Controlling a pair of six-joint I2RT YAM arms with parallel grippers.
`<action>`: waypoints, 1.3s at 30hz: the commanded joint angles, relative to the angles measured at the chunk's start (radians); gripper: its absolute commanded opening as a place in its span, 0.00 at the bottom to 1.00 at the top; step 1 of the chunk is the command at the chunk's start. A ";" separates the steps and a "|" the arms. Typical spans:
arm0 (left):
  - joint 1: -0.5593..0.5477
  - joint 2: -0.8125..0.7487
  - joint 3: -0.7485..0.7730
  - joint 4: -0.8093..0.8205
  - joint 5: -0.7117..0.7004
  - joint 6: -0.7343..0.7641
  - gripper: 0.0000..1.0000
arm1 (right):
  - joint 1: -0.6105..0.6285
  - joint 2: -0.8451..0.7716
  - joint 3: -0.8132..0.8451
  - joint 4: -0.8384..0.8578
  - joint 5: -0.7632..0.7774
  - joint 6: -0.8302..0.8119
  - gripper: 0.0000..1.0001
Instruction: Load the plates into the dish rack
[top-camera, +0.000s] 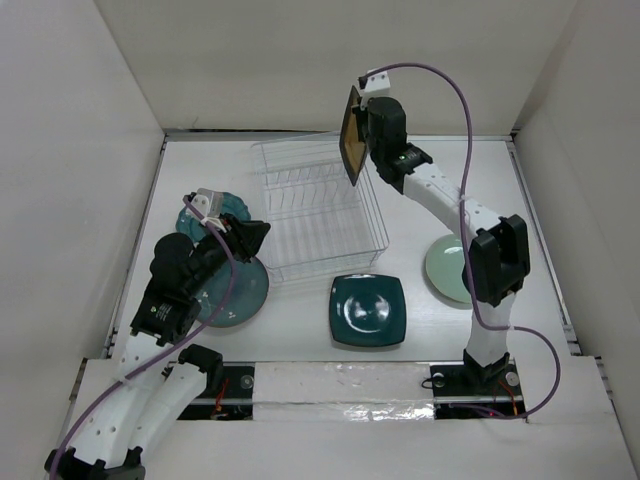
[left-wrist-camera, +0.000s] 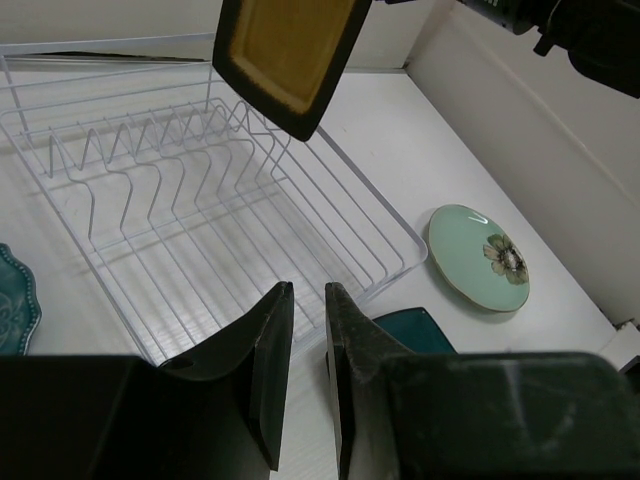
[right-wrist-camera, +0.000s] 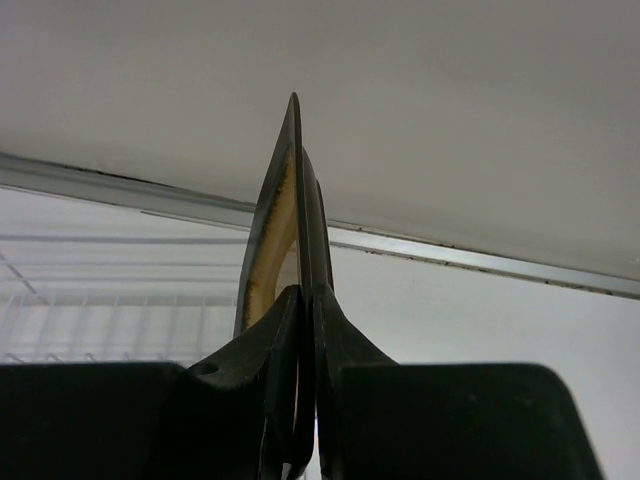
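Note:
My right gripper (top-camera: 362, 132) is shut on the edge of the square black plate with amber centre (top-camera: 352, 137). It holds the plate upright, above the far right corner of the clear dish rack (top-camera: 320, 212). In the right wrist view the plate (right-wrist-camera: 272, 225) stands edge-on between my fingers (right-wrist-camera: 305, 292). My left gripper (top-camera: 255, 235) hovers by the rack's left side over the round grey-teal plate (top-camera: 243, 292), jaws almost together and empty (left-wrist-camera: 307, 290). The square dark teal plate (top-camera: 367, 309) lies in front of the rack. The pale green floral plate (left-wrist-camera: 478, 255) lies at the right. The scalloped teal plate (top-camera: 232, 207) lies at the left.
White walls enclose the table on the left, back and right. The rack (left-wrist-camera: 200, 200) holds no plates. The right arm's elbow (top-camera: 497, 262) hangs over part of the pale green plate (top-camera: 444, 268). The arm bases and cables run along the near edge.

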 joint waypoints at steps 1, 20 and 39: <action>-0.006 0.001 0.038 0.037 0.014 0.000 0.17 | 0.000 -0.046 0.016 0.254 0.037 -0.042 0.00; -0.006 0.005 0.038 0.040 0.022 0.000 0.17 | 0.010 -0.080 -0.196 0.414 0.054 -0.096 0.00; -0.006 -0.005 0.033 0.045 0.025 -0.003 0.17 | 0.111 -0.089 -0.449 0.540 0.152 -0.063 0.00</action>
